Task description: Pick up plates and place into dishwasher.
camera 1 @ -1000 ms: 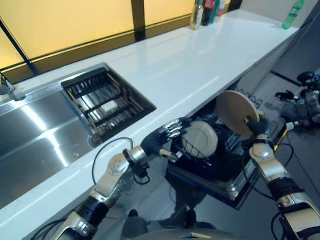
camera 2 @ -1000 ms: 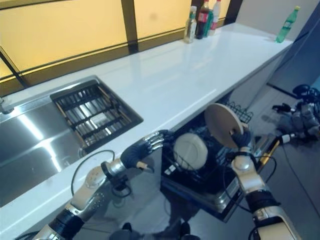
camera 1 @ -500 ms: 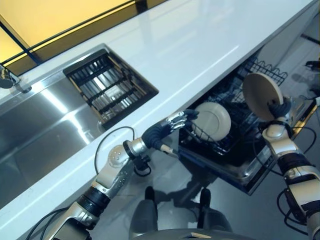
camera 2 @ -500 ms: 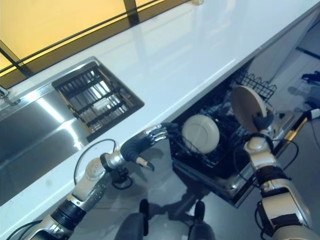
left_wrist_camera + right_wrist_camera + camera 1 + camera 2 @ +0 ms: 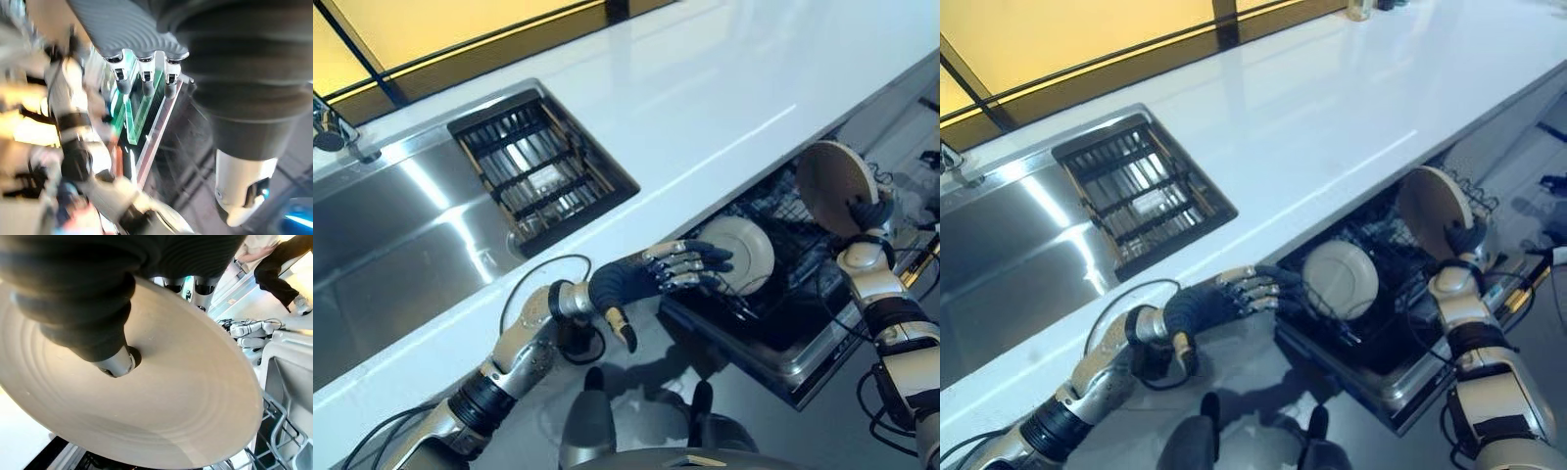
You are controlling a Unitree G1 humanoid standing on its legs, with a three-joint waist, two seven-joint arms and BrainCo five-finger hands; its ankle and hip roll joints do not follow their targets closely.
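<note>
A beige plate stands upright above the open dishwasher's pulled-out rack, with my right hand shut on its edge. In the right wrist view my thumb presses on the plate's face. A white plate stands on edge in the rack's front part. My left hand is open, its straight fingers reaching to the rack's front edge just beside the white plate; I cannot tell whether they touch it.
The white counter overhangs the dishwasher. A steel sink with a dark wire drainer lies to the left, a tap behind it. A person's legs stand beyond the dishwasher.
The camera has shifted. My left hand has stretched its fingers out along the rack's front towards the white plate. My right hand still holds the beige plate upright over the rack.
</note>
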